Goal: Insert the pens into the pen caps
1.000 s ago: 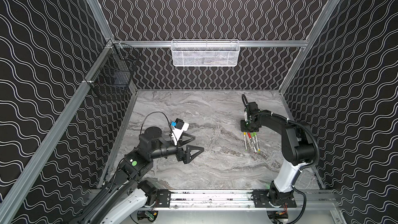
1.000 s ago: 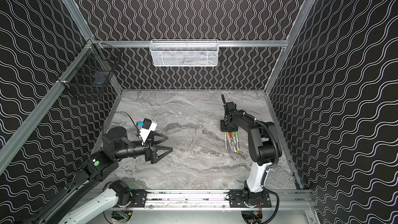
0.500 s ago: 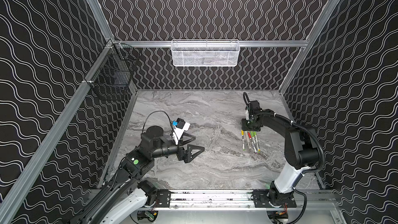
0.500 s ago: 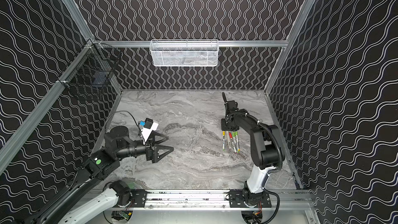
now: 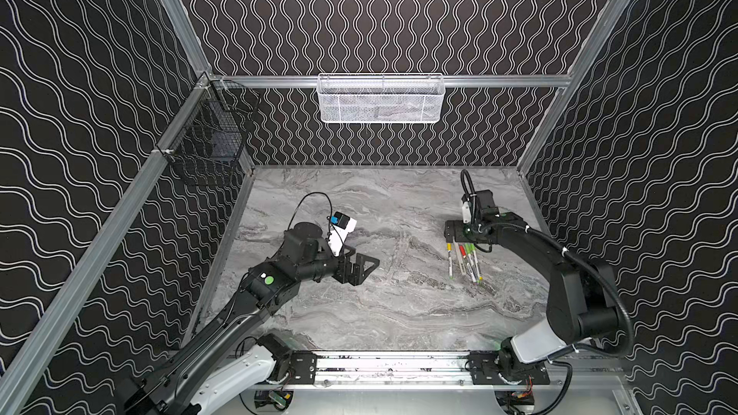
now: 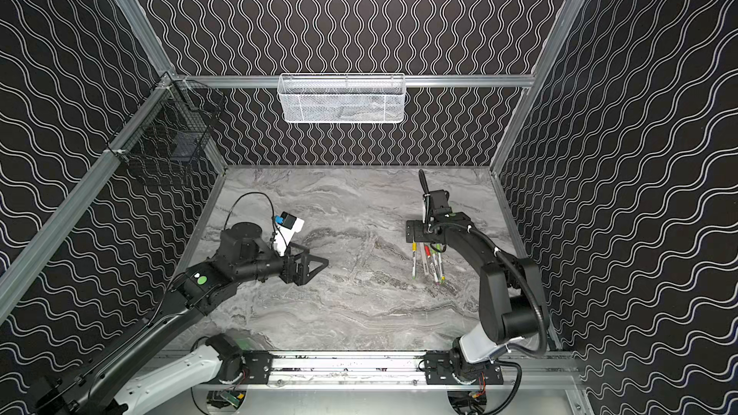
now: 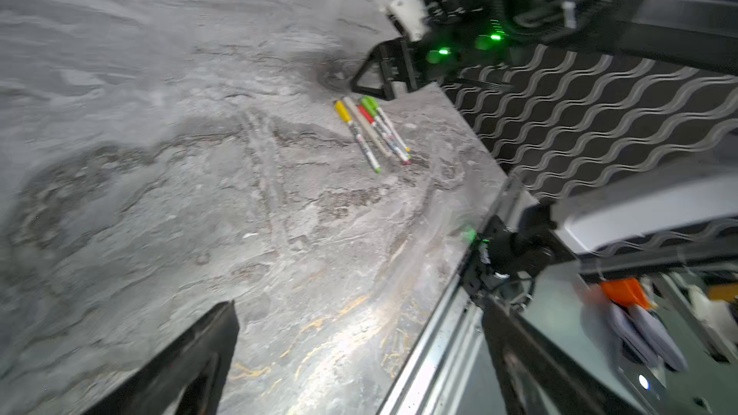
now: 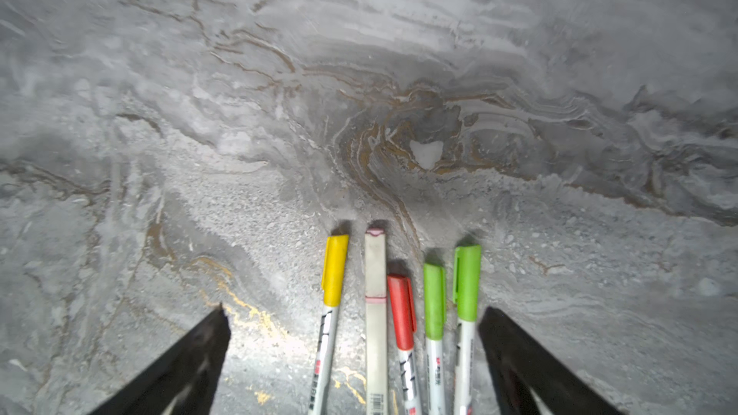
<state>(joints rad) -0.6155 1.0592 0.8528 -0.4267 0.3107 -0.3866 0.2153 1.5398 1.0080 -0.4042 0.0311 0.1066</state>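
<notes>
Since a second ago the right gripper (image 5: 466,238) has spread its jaws wide and its elbow has swung out toward 4 o'clock. The left gripper (image 5: 365,271) has eased slightly toward 12 o'clock. The five pens (image 5: 463,263) lie side by side on the marble table (image 5: 399,313), at about 3 o'clock from its middle in both top views. Their pen caps (image 8: 335,269) (yellow, pale, red and two green) are seated on the 12 o'clock ends, with the barrels running toward 5 o'clock. The right gripper hangs over the capped ends; in its wrist view its fingers (image 8: 207,337) flank the row and pinch nothing. The left gripper hovers at 9 o'clock, likewise spread and empty, aimed toward 3 o'clock.
</notes>
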